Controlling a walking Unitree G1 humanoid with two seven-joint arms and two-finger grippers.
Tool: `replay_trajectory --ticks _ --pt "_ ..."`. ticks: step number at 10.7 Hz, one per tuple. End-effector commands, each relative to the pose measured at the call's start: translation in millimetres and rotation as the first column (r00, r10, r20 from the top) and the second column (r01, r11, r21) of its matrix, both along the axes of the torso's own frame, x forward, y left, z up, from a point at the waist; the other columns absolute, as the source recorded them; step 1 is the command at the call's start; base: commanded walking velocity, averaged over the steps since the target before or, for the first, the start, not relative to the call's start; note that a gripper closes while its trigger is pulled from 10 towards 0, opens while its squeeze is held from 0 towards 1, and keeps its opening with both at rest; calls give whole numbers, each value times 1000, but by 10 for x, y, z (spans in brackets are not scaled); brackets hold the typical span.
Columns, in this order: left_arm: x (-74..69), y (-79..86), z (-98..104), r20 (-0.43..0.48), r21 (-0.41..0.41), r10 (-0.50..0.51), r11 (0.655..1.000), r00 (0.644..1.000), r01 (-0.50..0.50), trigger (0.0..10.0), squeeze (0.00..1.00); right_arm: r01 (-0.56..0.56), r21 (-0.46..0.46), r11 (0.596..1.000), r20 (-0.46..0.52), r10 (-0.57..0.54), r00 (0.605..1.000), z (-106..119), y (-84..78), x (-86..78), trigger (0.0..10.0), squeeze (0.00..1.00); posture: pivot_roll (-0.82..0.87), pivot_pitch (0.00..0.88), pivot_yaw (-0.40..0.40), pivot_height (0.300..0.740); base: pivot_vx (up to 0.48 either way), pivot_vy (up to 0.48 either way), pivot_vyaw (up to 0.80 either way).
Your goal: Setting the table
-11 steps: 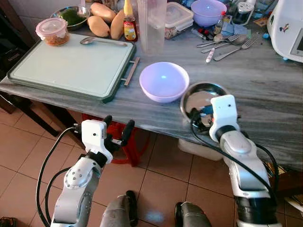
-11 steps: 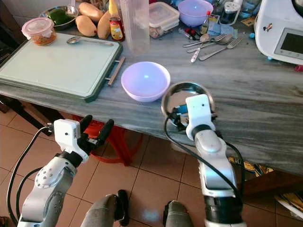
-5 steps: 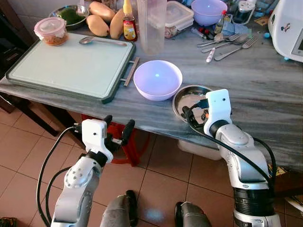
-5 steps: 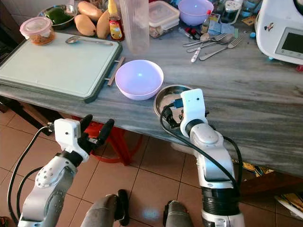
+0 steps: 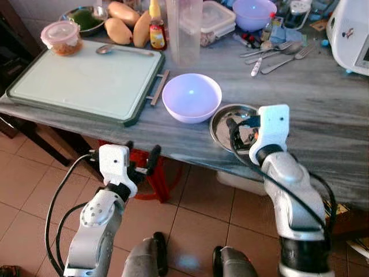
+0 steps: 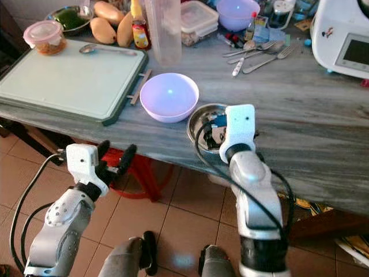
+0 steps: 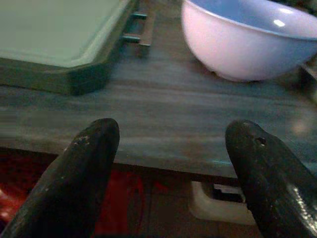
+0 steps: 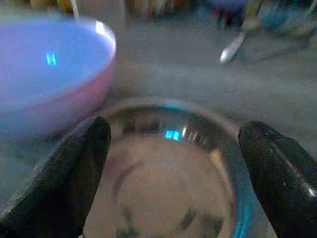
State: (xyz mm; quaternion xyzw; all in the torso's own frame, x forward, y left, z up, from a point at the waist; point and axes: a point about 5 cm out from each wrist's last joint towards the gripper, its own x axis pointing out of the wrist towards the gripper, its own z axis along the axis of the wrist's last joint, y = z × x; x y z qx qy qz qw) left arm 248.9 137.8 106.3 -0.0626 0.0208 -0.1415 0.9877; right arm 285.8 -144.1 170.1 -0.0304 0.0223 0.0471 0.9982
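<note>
Right wrist view: right pincer (image 8: 171, 163), fingers spread wide and holding nothing, one to either side of the steel dish (image 8: 168, 168), which lies between them on the grey worktop (image 5: 323, 98) near its front edge. In the head views the pincer (image 5: 242, 130) hangs over the dish's near rim.

Lilac bowl (image 5: 191, 97): just beside the dish, toward the robot's left, upright and empty; whether the two rims touch cannot be told.

Left pincer (image 7: 171, 163): parted wide, empty, held in front of the worktop edge, facing the bowl; arm idle.

Green tray (image 5: 86, 78): further left on the worktop, bare save for a lidded tub (image 5: 60, 37) and a spoon (image 5: 124, 50) at its far side.

Far items: tall clear jug (image 5: 184, 29), second lilac bowl (image 5: 253, 12), loose cutlery (image 5: 277, 55), white appliance (image 5: 350, 34) at the far right.

Step in hand, as judged: letting go of the steel dish and drawing away. Handling note: the dish is shallow and slick, so the fingers should stay open and clear of the rim while drawing away. Keep clear of the lilac bowl, which a sideways nudge could push.
</note>
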Motion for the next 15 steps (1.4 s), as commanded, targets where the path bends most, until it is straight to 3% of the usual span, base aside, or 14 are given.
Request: replay_trajectory --ticks 1,2,4,5,8,9,11,12,15 --pt "6 54 -48 -25 22 36 999 999 -35 10000 0 1 13 1000 84 -2 997 99 -4 -48 10000 0 -52 133 56 740 0 0 0" --pt "45 71 -30 -19 19 62 998 998 -62 10000 0 89 -71 994 201 -73 977 102 -96 -134 10000 0 -47 123 48 740 0 0 0" --pt "61 33 -45 -17 9 68 998 998 -68 10000 0 135 -78 988 199 -118 973 -85 -170 -198 10000 871 -53 95 40 740 -137 0 0" --pt "85 17 -54 -21 -8 81 997 996 -81 10000 0 120 -90 989 205 -99 974 -156 -135 -233 10000 1000 -60 91 40 740 -270 0 0" --pt "119 -25 -33 -8 -26 81 996 997 -81 10000 0 111 -122 986 257 -77 963 -190 -117 -230 10000 1000 -64 82 37 740 -270 0 0" --pt "138 -9 -13 1 -29 90 995 996 -90 10000 0 113 -106 988 244 -85 966 -220 -147 -238 10000 0 -63 81 36 740 -292 0 0" --pt "134 53 -26 3 -19 111 994 994 -111 10000 0 98 -214 972 277 -36 960 -244 -179 -334 10000 0 -63 86 22 740 -300 0 0" --pt "72 140 -85 -15 -3 141 990 990 -141 10000 0 134 -179 975 232 -90 968 -341 -252 -443 10000 0 -65 79 23 740 -296 0 0" --pt "-9 271 -181 -32 30 175 984 984 -174 10000 0 248 -125 961 126 -232 964 -562 -452 -546 10000 0 -64 54 31 740 -298 0 0"
